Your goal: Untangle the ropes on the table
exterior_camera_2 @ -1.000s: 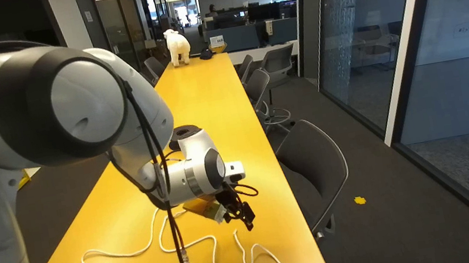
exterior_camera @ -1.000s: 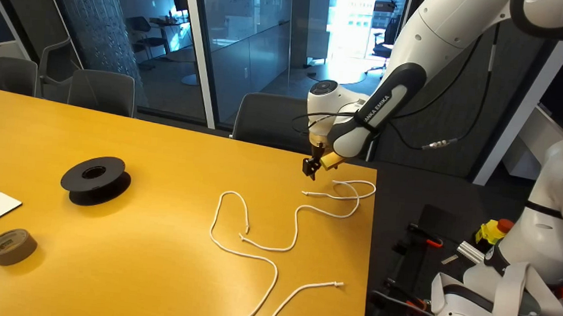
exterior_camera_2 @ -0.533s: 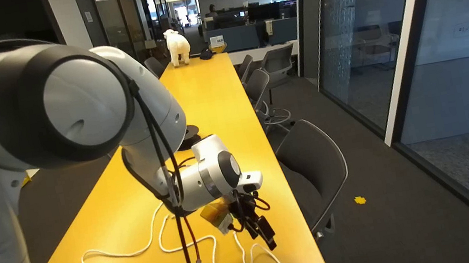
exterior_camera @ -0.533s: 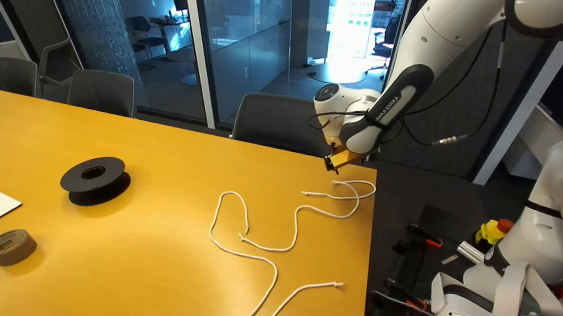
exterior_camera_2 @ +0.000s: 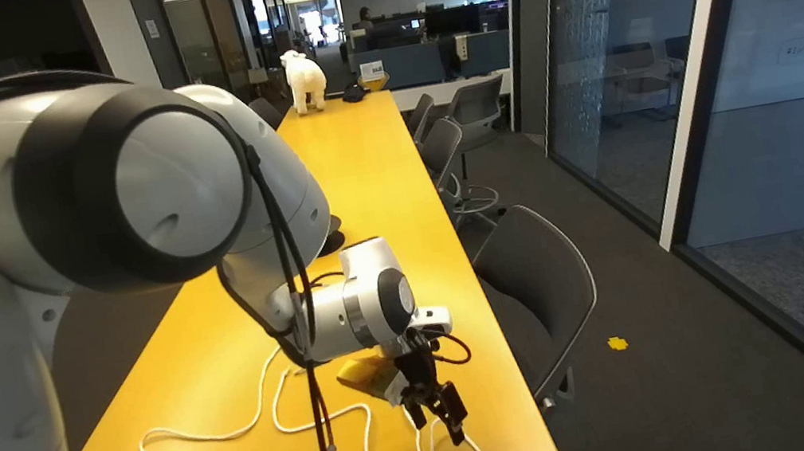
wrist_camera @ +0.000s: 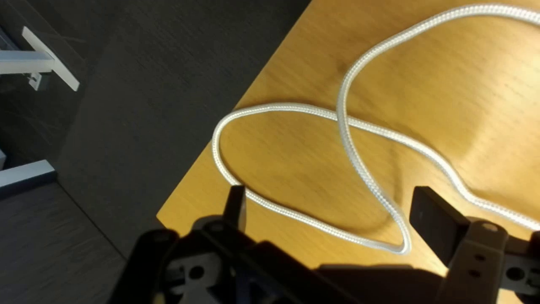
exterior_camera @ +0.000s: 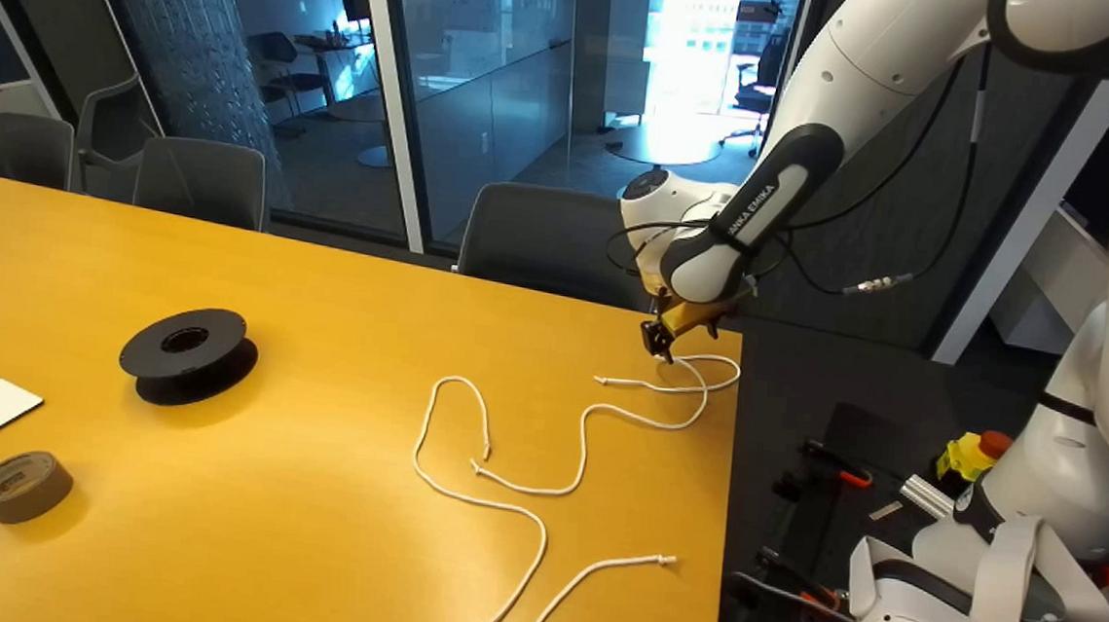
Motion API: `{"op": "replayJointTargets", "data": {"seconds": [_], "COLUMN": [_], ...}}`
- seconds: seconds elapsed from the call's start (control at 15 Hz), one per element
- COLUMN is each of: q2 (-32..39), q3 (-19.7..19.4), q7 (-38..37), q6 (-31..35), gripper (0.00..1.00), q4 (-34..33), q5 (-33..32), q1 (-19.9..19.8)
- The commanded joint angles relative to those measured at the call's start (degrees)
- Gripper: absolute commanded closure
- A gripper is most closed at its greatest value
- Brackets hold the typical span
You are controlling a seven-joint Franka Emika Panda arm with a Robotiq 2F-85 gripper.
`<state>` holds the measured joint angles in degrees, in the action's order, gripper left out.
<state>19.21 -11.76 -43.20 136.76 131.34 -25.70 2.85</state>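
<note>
Pincer point(wrist_camera: 330, 202) spread wide over white rope point(wrist_camera: 342, 120), contact unclear

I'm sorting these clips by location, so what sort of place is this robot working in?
Probably an office meeting area: there's a long yellow table, grey chairs beside it, and glass partitions running alongside.

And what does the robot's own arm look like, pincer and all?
The arm is white and rounded, with black bands at its joints. White lettering on a black cover reads "ANKA EMIKA", its start hidden. Black cables run loosely along the outside, one with a silvery connector. The pincer is black, with two blocky, flat-sided fingers and greyish plates.
</note>
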Motion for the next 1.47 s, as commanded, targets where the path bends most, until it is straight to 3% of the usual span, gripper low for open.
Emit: {"op": "replayJointTargets", "data": {"seconds": [0.0,0.4,0.8,0.87,0.93,1.4], "q2": [-0.6,2.4,6.5,6.9,7.3,8.4], "q3": [2.3,2.6,2.3,2.1,2.1,2.3], "q7": [12.8,26.3,30.1,30.3,30.5,31.4], "q6": [0.7,-0.1,-0.1,0.3,0.3,0.3], "gripper": [0.0,0.0,0.0,0.06,0.26,0.81], "q4": [0.3,-2.0,-5.3,-5.6,-6.0,-8.0], "q5": [5.9,12.1,13.2,13.0,12.8,13.5], "q1": [-3.5,-5.4,-5.8,-5.7,-5.7,-5.8]}}
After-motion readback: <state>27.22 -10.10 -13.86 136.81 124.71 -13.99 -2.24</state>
